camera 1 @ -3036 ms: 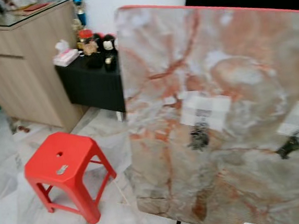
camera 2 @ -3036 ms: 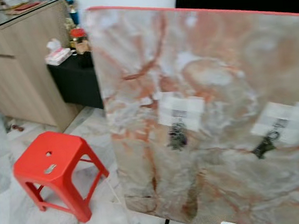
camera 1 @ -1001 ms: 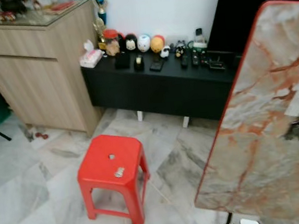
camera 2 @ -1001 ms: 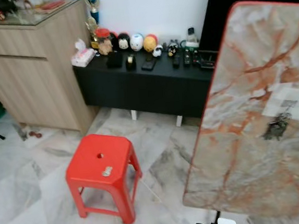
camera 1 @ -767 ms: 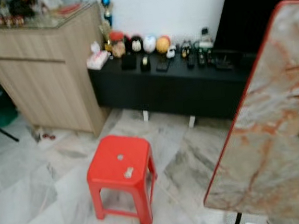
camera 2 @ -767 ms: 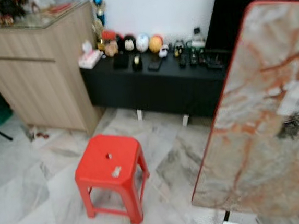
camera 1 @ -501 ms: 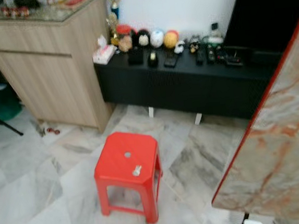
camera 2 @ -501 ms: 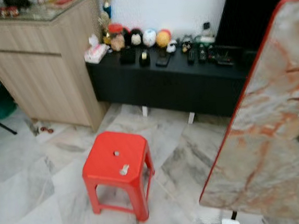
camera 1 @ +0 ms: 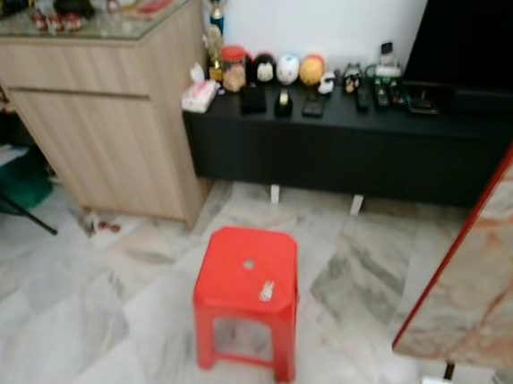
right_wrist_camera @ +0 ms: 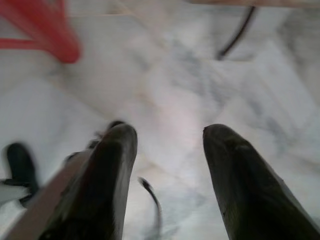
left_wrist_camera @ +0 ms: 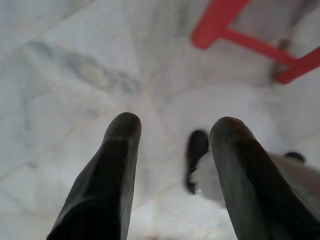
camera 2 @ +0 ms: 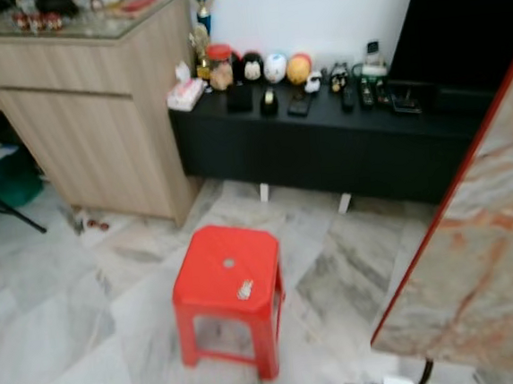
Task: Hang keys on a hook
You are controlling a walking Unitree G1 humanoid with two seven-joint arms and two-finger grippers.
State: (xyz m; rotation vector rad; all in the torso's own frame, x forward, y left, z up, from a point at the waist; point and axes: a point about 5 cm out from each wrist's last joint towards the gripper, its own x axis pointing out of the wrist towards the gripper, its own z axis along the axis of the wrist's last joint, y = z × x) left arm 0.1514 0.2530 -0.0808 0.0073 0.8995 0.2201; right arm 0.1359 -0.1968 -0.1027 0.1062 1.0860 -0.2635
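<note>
Keys (camera 1: 266, 290) lie near the red stool's (camera 1: 236, 270) edge (both hands (left_wrist_camera: 172, 125) (right_wrist_camera: 167, 132) released).

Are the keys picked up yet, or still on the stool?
Still on the stool: the keys lie on its seat. Both grippers, left and right, hang open over the floor.

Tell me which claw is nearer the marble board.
Right. The right claw hangs near the stand of the marble board; the left claw hangs by the red stool, farther off.
</note>
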